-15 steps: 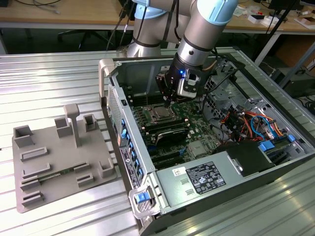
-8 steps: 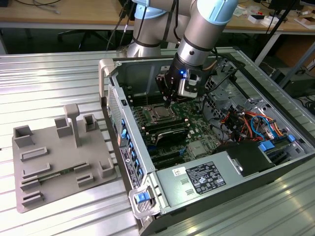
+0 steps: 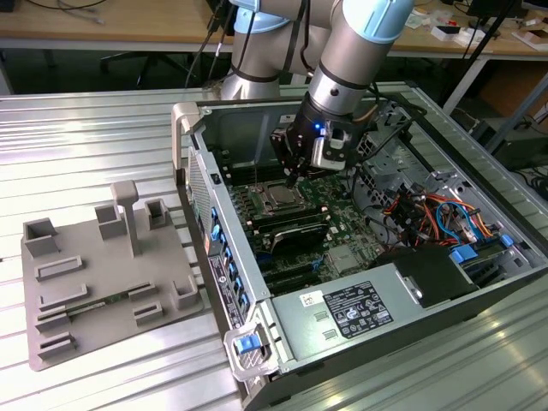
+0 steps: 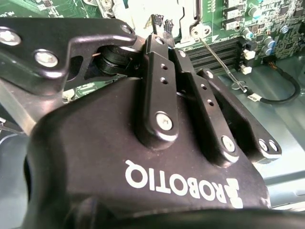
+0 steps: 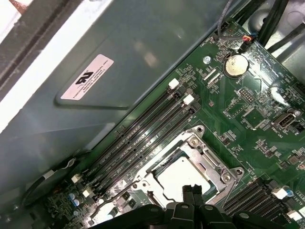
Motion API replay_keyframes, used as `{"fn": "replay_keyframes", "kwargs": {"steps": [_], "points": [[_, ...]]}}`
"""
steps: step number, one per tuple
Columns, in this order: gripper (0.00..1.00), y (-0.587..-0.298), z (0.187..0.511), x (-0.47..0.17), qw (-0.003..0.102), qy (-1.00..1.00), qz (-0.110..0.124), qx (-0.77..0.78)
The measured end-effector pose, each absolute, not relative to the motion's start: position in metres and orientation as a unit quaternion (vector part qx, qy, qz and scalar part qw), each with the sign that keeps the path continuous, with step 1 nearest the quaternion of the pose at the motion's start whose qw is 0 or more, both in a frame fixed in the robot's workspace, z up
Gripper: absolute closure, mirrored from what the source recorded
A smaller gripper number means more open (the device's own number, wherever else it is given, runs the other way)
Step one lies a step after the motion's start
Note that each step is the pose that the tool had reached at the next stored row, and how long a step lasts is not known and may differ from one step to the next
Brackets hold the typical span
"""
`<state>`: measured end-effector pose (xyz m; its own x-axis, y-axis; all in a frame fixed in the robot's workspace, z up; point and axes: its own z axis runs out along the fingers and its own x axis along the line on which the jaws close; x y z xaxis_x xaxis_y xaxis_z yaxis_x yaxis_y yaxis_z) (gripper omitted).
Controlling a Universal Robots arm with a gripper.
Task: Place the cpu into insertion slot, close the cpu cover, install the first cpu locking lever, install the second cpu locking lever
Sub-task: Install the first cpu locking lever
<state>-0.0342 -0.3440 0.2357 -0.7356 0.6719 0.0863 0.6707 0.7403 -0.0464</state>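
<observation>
Gripper [image 3: 296, 178] hovers just above the insertion slot [image 3: 280, 199] on the green motherboard [image 3: 342, 248] inside the open computer case [image 3: 479, 282], fingers [image 4: 155, 21] drawn together with nothing between them. In the first wrist view the cpu [image 5: 183, 175] sits in the socket, silver top showing through the cut-out of the cpu cover [image 5: 212, 157], which lies flat over it. In the second wrist view 1 thin wire locking lever [image 4: 220, 61] crosses in front of the memory slots [image 4: 224, 50].

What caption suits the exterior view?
Robot gripper poised above the insertion slot inside an open computer case.
</observation>
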Motion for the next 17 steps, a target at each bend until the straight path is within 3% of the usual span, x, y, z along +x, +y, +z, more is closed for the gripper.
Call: {"fn": "replay_keyframes", "kwargs": {"steps": [17], "points": [[0.89, -0.3440, 0.2357, -0.0342, 0.049, -0.950, 0.008, -0.307]]}}
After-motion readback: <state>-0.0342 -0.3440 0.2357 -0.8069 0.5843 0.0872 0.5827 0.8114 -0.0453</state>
